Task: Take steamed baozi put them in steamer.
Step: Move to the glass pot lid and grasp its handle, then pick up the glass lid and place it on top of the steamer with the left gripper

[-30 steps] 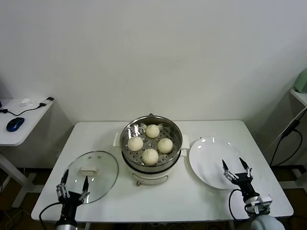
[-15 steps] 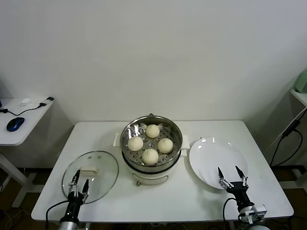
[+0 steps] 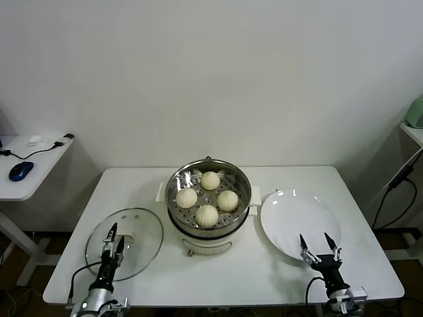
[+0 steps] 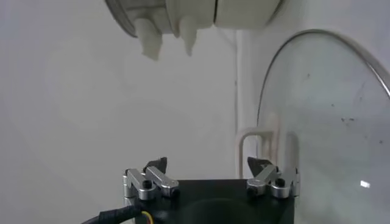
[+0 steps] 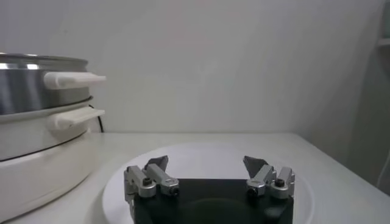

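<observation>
We hold both arms low at the near edge of the worktop. Our left claw (image 3: 113, 236) sits at the near left, fingers pointing away from us and spread apart, gripping nothing. Our right claw (image 3: 319, 247) sits at the near right, fingers likewise parted wide and empty, tips raised.

Steamer (image 4: 183, 15) cropped in left wrist view, glass lid (image 4: 329, 122) cut off, both arms mostly out of frame

Counted: four baozi (image 3: 206, 215), one steamer (image 3: 209, 229), one plate (image 3: 294, 214), one glass lid (image 3: 142, 231), two grippers, one table (image 3: 132, 185).
</observation>
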